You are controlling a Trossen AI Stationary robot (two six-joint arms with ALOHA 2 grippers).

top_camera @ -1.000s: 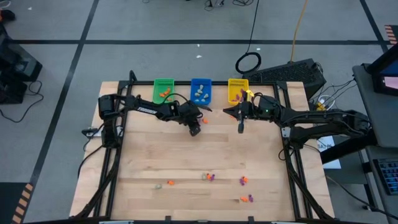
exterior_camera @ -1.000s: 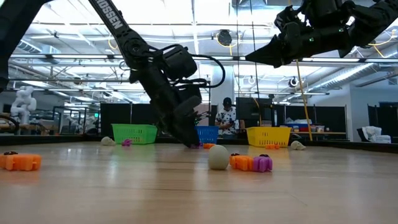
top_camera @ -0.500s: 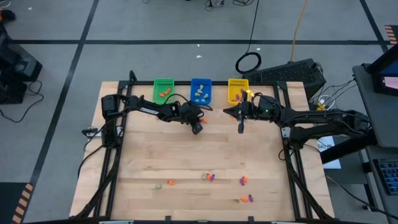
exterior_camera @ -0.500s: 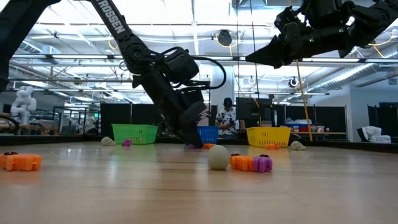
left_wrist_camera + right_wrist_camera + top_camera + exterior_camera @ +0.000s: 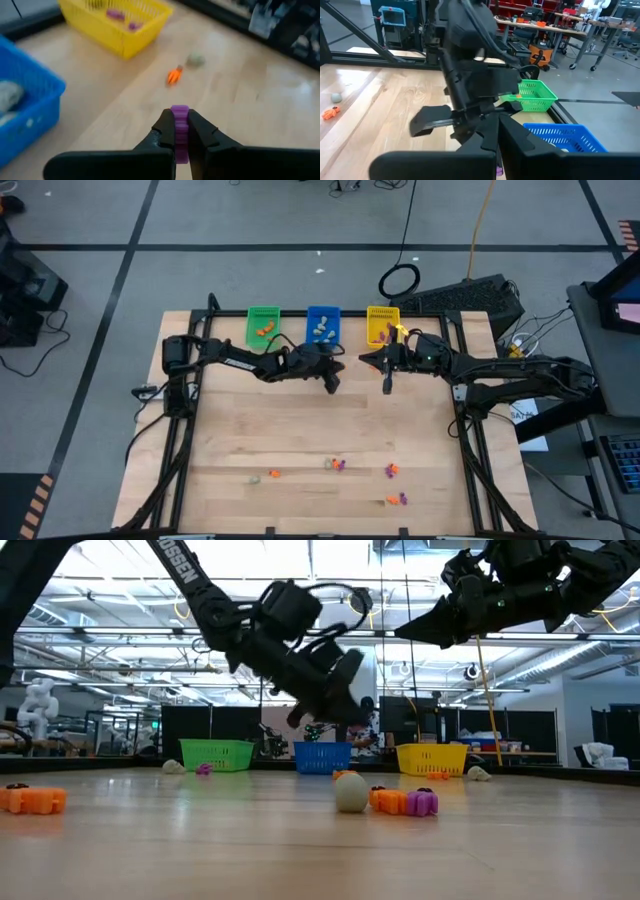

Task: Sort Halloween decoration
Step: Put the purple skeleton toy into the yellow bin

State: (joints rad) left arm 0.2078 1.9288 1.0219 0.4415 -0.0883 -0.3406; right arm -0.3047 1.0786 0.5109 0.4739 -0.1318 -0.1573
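The left gripper [image 5: 181, 131] is squeezed tight on a little purple toy [image 5: 180, 131]. The toy sticks up between the two dark fingers [image 5: 165, 131]. The gripper hangs in the air above the wooden table [image 5: 300, 440], just in front of the blue bin [image 5: 323, 326].

The right gripper [image 5: 387, 385] is shut, with nothing seen in it. It waits in the air near the yellow bin [image 5: 381, 322].

Three bins stand in a row at the far end of the table. The green bin [image 5: 263, 323] has orange toys inside. The blue bin has pale grey ones. The yellow bin has purple ones.

On the table near the yellow bin lie a small orange toy [image 5: 173, 75] and a pale grey toy [image 5: 195, 60], close to each other but not touching.

More tiny toys sit far from the bins, at the near end of the table. There is a pale one with an orange one beside it [image 5: 264, 475], a small mixed bunch [image 5: 334, 464], an orange and purple pair [image 5: 391, 470], and another orange and purple pair [image 5: 398, 500].
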